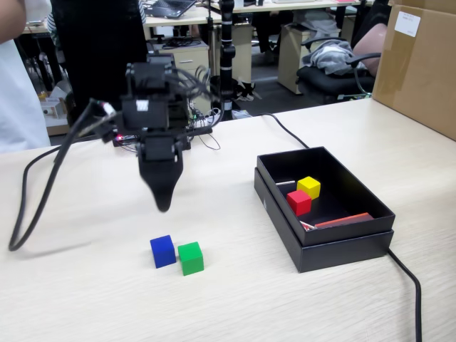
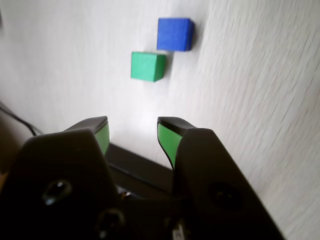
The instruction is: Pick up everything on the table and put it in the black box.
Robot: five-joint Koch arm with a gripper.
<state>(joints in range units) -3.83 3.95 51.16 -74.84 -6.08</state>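
I see the big table (image 1: 85, 285) first, pale wood, filling most of the fixed view. A big brown carton (image 1: 420, 64) stands at the far right corner of it. Next is the black box (image 1: 324, 246), sitting on the right side of the table. It is low and open on top, with a red-edged strip (image 1: 342, 221) inside near its front wall.

My arm hangs over the left middle of the table, and its gripper (image 1: 163, 206) points down, up in the air, touching nothing. In the wrist view the gripper (image 2: 132, 135) has its two green-lined fingers (image 2: 167, 140) apart, with a clear gap of bare table between them, and nothing in the gap.

A thick black cable (image 1: 32, 199) loops across the table on the left.

Now the little cubes. The yellow cube (image 1: 308, 187) and the red cube (image 1: 299, 202) are inside the box, touching each other. The blue cube (image 1: 162, 251) and the green cube (image 1: 190, 258) are out on the table, just below the gripper in the fixed view, side by side and almost touching.
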